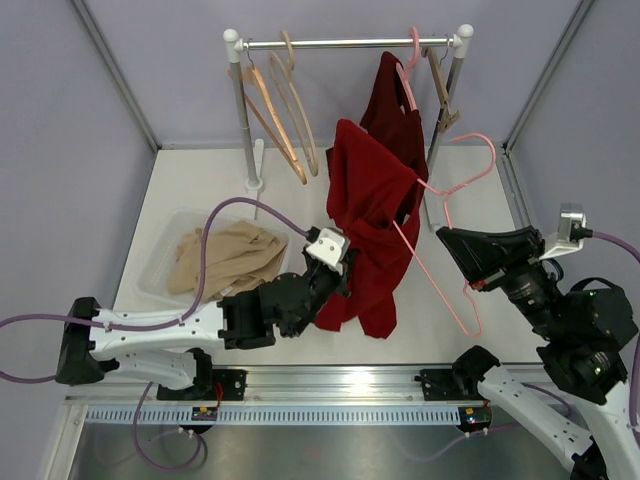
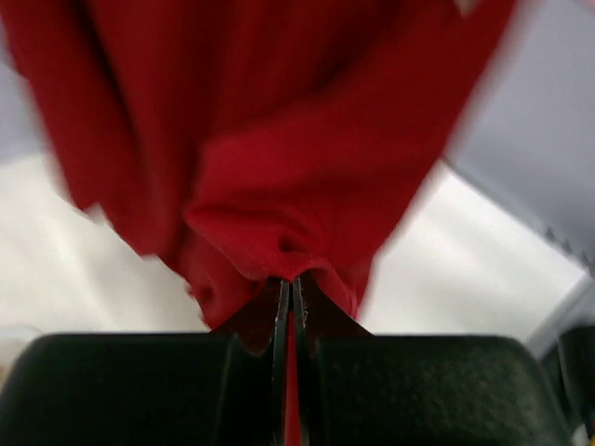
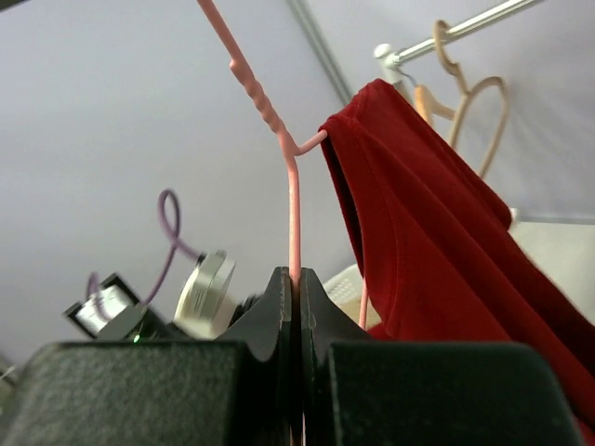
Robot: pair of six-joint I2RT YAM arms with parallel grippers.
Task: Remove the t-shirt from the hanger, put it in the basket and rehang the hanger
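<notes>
Because the right gripper [image 3: 296, 279] is clamped on the pink hanger [image 3: 294, 195] to steady it, the left gripper [image 2: 291, 283], pinched on a fold of the red t-shirt [image 1: 365, 200], can likely drag the cloth free. The t-shirt hangs over the middle of the bench [image 1: 200, 190], partly on the hanger.

The worktop [image 1: 200, 190] is a pale, off-white surface closed in by grey walls at the back and sides. A clear plastic bin [image 1: 152, 272] sits on its left part, and a crumpled tan garment [image 1: 225, 258] lies inside it. Behind the bin, toward the back wall, the left post of a metal clothes rack [image 1: 340, 43] stands on a long, narrow foot [image 1: 255, 185]. The rack's other post stands well to the right of the bin. Just right of the bin, the lower hem of the red t-shirt [image 1: 372, 318] hangs low over the surface; whether it touches cannot be told. In front of the bin, a ribbed aluminium rail [image 1: 330, 385] runs along the near edge.
</notes>
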